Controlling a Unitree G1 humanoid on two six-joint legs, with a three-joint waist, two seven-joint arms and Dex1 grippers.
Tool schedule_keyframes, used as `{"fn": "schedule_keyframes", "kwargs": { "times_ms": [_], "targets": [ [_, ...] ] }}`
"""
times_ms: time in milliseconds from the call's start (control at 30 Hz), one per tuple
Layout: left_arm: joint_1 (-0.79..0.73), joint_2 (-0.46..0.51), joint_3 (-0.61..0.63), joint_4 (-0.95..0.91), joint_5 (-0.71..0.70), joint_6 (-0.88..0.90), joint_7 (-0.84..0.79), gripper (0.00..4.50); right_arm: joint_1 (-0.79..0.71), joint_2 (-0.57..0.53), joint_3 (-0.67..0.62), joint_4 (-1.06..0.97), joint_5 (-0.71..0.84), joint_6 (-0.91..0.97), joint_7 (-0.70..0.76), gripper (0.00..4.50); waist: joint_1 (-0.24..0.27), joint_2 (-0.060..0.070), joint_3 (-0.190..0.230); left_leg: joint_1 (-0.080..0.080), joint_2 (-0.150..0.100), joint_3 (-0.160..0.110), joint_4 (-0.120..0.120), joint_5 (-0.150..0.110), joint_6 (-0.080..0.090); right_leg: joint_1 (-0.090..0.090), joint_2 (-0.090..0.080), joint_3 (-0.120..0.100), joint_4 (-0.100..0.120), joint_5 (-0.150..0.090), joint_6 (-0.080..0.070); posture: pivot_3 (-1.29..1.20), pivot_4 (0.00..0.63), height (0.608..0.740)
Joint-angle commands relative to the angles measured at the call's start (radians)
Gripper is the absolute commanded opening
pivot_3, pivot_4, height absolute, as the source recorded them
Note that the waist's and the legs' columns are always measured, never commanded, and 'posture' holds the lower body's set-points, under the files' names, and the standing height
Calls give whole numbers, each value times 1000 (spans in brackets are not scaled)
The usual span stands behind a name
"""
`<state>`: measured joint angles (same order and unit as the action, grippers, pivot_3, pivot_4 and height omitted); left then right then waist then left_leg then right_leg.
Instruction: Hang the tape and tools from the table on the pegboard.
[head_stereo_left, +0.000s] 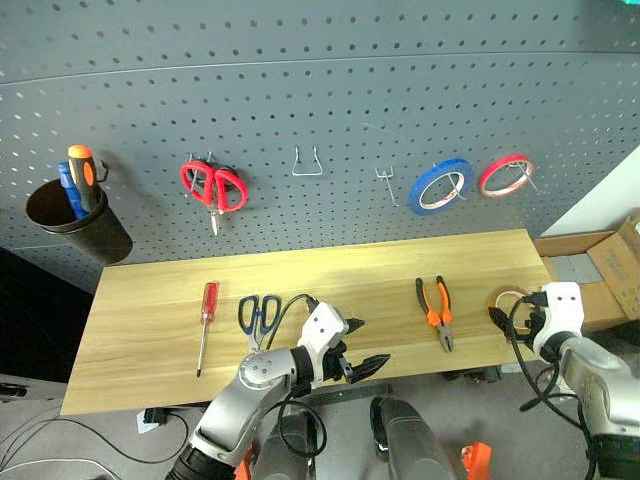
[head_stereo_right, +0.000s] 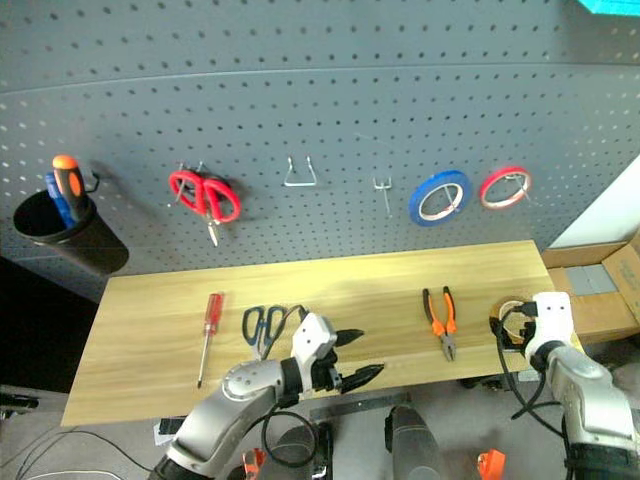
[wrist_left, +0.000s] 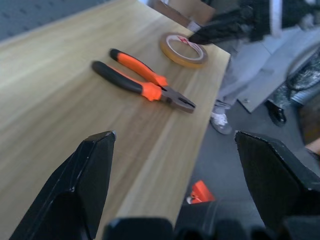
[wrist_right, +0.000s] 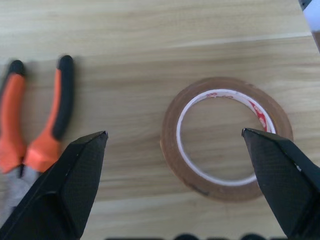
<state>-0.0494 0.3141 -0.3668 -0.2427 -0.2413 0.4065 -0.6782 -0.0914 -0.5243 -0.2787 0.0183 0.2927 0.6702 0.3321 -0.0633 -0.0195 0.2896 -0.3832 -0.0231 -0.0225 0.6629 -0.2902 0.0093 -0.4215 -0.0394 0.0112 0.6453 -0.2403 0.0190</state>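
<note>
Progress: judging by what you have in front of you, nothing of the task is hung yet. All four items lie flat on the table (head_stereo_left: 150, 330).
Tape: the yellow tape (wrist_right: 227, 137) lies at the table's right end, close to its front edge.
Pliers: the pliers (head_stereo_left: 436, 310) lie just left of the tape, handles toward the wall, nose toward you.
Scissors: the dark-handled scissors (head_stereo_left: 259, 314) lie left of centre, partly behind your left arm.
Screwdriver: the small red-handled screwdriver (head_stereo_left: 205, 324) lies further left, apart from the scissors.
Pegboard: the pegboard (head_stereo_left: 330, 90) already carries red scissors (head_stereo_left: 214, 187), a blue roll (head_stereo_left: 441, 186), a red roll (head_stereo_left: 505, 175) and a black cup (head_stereo_left: 78, 220) with tools. Two bare hooks (head_stereo_left: 307, 165) sit between the red scissors and the blue roll.
Right claw: your right gripper (wrist_right: 175, 145) is spread wide and empty, poised over the tape, which sits between its fingers. Contact is not visible.
Left claw: your left gripper (head_stereo_left: 358, 348) is also spread wide and empty, at the table's front edge near the middle, pointing toward the pliers.
Left to do: all of it, likely the tape first.
</note>
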Motion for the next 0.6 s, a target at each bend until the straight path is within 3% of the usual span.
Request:
{"fn": "schedule_keyframes", "kwargs": {
  "times_ms": [33,433,533,600],
  "targets": [
    [21,-2,-15,-64,-4,12,5,4079,-56,-39,31,100,-23,29,36,4500,3,0,6,-1,0,0,0,0,0,0,0,0,0,0,0,-95,351,740],
    [73,32,17,-169,-24,69,23,4079,-165,-58,85,276,-51,110,69,4500,11,0,27,-2,0,-1,1,-1,1,-1,-1,0,-1,0,1,-70,361,740],
    [71,31,33,-179,-35,84,33,4117,-193,-31,71,281,-29,159,63,3966,10,-1,28,-2,0,-1,1,-1,1,-1,-1,0,-1,0,1,-66,365,740],
    [66,35,39,-181,-37,89,35,4117,-207,-20,59,289,-22,187,47,3260,8,-2,28,-2,0,-1,1,-1,1,-1,-1,0,-1,0,1,-63,364,740]
  ]
}}
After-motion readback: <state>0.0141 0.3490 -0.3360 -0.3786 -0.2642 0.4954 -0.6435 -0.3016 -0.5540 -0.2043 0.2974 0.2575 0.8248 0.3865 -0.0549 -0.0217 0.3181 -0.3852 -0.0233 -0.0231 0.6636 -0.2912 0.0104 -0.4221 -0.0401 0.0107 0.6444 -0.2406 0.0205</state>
